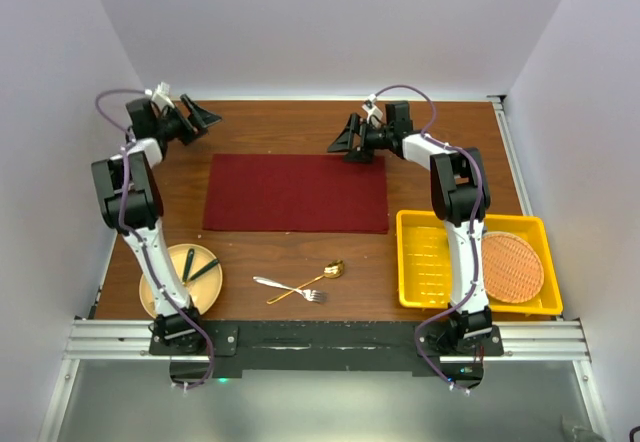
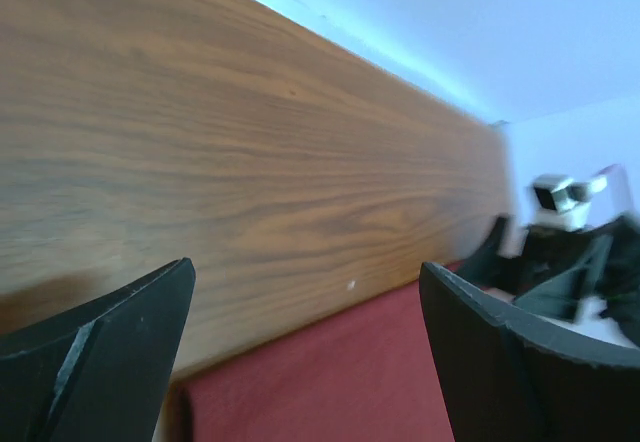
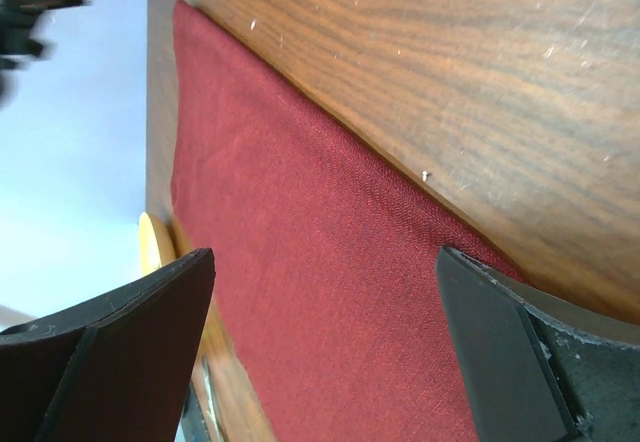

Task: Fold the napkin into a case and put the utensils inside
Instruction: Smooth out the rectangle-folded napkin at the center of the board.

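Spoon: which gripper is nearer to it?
Right. The right gripper hovers at the napkin's far edge, beyond the spoon; the left gripper is past its far-left corner.

The maroon napkin (image 1: pixel 296 193) lies flat before me, a wide rectangle; nearer me, the silver fork (image 1: pixel 272 284) and gold spoon (image 1: pixel 333 270) lie crossed.

Setting: robot-manipulation lab cell. Evidence: a wood-grain table (image 1: pixel 300 252) boxed in on three sides by plain pale walls (image 1: pixel 330 22). A slotted aluminium rail (image 1: pixel 330 337) runs along the near edge. Bolted to it are two white-and-black arms, the left arm (image 1: pixel 130 197) and the right arm (image 1: pixel 460 202), each trailing purple cables (image 1: pixel 110 97). The tableware is laid out as test props: maroon napkin (image 1: pixel 296 193), silver fork (image 1: pixel 290 287), gold spoon (image 1: pixel 333 269), tan plate (image 1: pixel 205 297), and a yellow plastic tray (image 1: pixel 470 217) holding a round woven mat (image 1: pixel 512 265).
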Robot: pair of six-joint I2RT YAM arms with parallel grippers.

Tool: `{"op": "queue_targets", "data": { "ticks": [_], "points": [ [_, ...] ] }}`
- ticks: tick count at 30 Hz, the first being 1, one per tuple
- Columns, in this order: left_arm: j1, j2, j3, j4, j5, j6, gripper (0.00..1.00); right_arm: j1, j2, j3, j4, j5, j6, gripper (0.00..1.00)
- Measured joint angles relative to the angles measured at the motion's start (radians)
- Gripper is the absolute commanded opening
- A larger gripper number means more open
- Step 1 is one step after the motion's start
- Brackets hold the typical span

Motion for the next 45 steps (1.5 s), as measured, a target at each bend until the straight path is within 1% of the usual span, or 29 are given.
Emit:
{"op": "queue_targets", "data": {
  "ticks": [1, 3, 4, 5, 6, 7, 8, 9, 10, 11, 12, 15, 17, 19, 20, 21, 22, 25, 32, 33, 34, 35, 39, 42, 45],
  "points": [
    [-0.001, -0.031, 0.015, -0.074, -0.024, 0.074, 0.99, 0.000, 0.000, 0.000, 0.005, 0.002, 0.000, 0.96],
    [-0.019, -0.131, 0.030, -0.246, -0.105, 0.264, 0.93, 0.000, -0.005, 0.000, 0.010, 0.018, -0.001, 0.96],
    [-0.037, -0.194, 0.028, -0.330, -0.149, 0.354, 0.81, 0.000, -0.011, 0.000, 0.010, 0.027, -0.005, 0.96],
    [-0.063, -0.252, 0.020, -0.392, -0.188, 0.434, 0.75, 0.000, -0.020, 0.000, 0.009, 0.037, -0.010, 0.96],
    [-0.089, -0.305, 0.002, -0.429, -0.218, 0.490, 0.63, 0.000, -0.031, 0.000, 0.006, 0.048, -0.021, 0.95],
    [-0.130, -0.379, -0.047, -0.459, -0.254, 0.562, 0.40, -0.001, -0.049, 0.000, -0.005, 0.059, -0.035, 0.93],
    [-0.157, -0.420, -0.077, -0.478, -0.264, 0.594, 0.30, -0.001, -0.066, 0.000, -0.014, 0.067, -0.047, 0.91],
    [-0.201, -0.482, -0.136, -0.500, -0.285, 0.640, 0.21, -0.001, -0.087, 0.000, -0.025, 0.078, -0.071, 0.88],
    [-0.246, -0.531, -0.192, -0.523, -0.296, 0.681, 0.09, -0.001, -0.111, 0.000, -0.042, 0.089, -0.098, 0.86],
    [-0.277, -0.554, -0.225, -0.546, -0.302, 0.702, 0.05, -0.001, -0.135, 0.000, -0.065, 0.101, -0.129, 0.85],
    [-0.309, -0.570, -0.258, -0.573, -0.307, 0.726, 0.03, -0.001, -0.158, 0.000, -0.088, 0.110, -0.163, 0.82],
    [-0.361, -0.561, -0.331, -0.649, -0.334, 0.780, 0.03, 0.001, -0.209, 0.000, -0.165, 0.152, -0.259, 0.77],
    [-0.372, -0.546, -0.380, -0.697, -0.371, 0.806, 0.04, 0.002, -0.234, -0.002, -0.223, 0.180, -0.321, 0.70],
    [-0.373, -0.528, -0.401, -0.733, -0.406, 0.828, 0.03, 0.004, -0.250, -0.011, -0.271, 0.198, -0.372, 0.65],
    [-0.373, -0.515, -0.402, -0.749, -0.425, 0.838, 0.03, 0.006, -0.257, -0.017, -0.291, 0.206, -0.392, 0.65],
    [-0.373, -0.499, -0.402, -0.755, -0.447, 0.851, 0.03, 0.008, -0.263, -0.028, -0.317, 0.212, -0.417, 0.64],
    [-0.373, -0.487, -0.401, -0.757, -0.465, 0.858, 0.00, 0.011, -0.268, -0.037, -0.340, 0.220, -0.439, 0.61],
    [-0.372, -0.426, -0.380, -0.777, -0.533, 0.890, 0.00, 0.019, -0.271, -0.056, -0.394, 0.238, -0.489, 0.58],
    [-0.338, -0.329, -0.257, -0.795, -0.592, 0.909, 0.00, 0.030, -0.271, -0.064, -0.484, 0.272, -0.568, 0.57],
    [-0.331, -0.319, -0.242, -0.797, -0.601, 0.909, 0.01, 0.030, -0.271, -0.064, -0.491, 0.278, -0.574, 0.57],
    [-0.321, -0.307, -0.223, -0.798, -0.611, 0.912, 0.05, 0.030, -0.271, -0.066, -0.494, 0.281, -0.577, 0.57],
    [-0.309, -0.294, -0.198, -0.806, -0.618, 0.921, 0.14, 0.031, -0.271, -0.066, -0.497, 0.282, -0.580, 0.57],
    [-0.242, -0.278, -0.135, -0.826, -0.610, 0.932, 0.37, 0.033, -0.271, -0.070, -0.503, 0.292, -0.580, 0.55],
    [-0.172, -0.278, -0.067, -0.842, -0.569, 0.925, 0.46, 0.037, -0.271, -0.072, -0.512, 0.308, -0.575, 0.56],
    [-0.100, -0.278, 0.019, -0.846, -0.537, 0.922, 0.48, 0.037, -0.271, -0.086, -0.521, 0.324, -0.561, 0.57]
  ]
}}
